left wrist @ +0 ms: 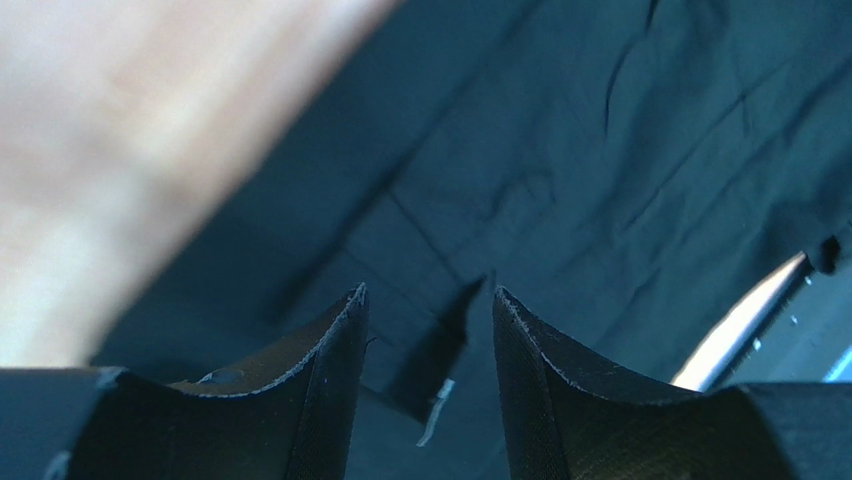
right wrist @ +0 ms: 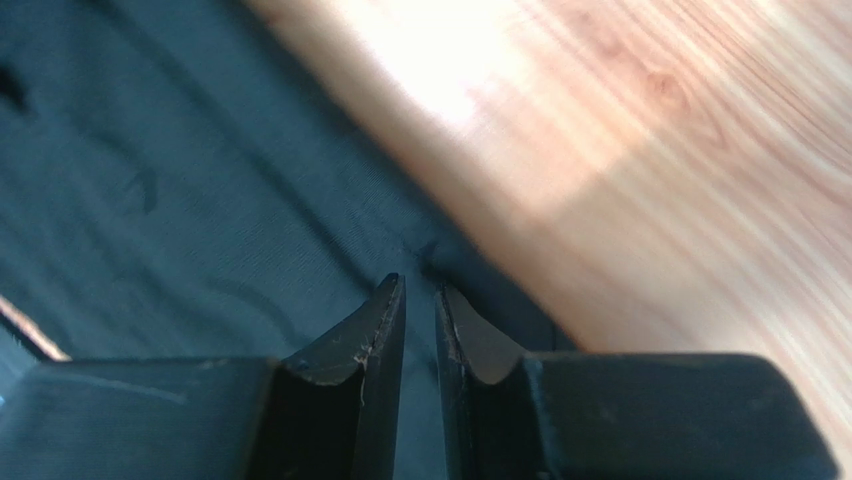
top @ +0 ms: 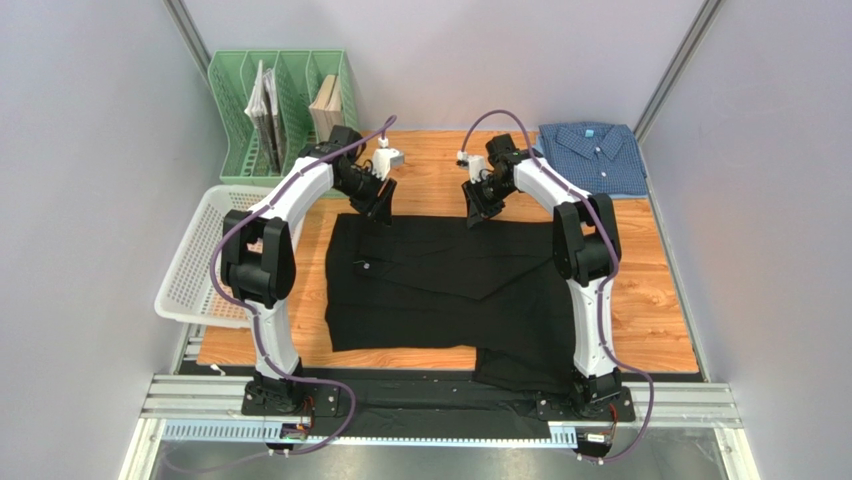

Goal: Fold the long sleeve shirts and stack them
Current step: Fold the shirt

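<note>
Left claw [left wrist: 428, 295] was seen apart, right claw [right wrist: 418, 283] nearly together, grip unclear; far edge of the shirt [top: 440, 280] was best pinched evenly.

no readable txt or labels anywhere.

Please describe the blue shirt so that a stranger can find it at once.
Look at the far right corner of the wooden table. The blue shirt lies folded there; unlike the black shirt spread in the middle, it is checked.
</note>
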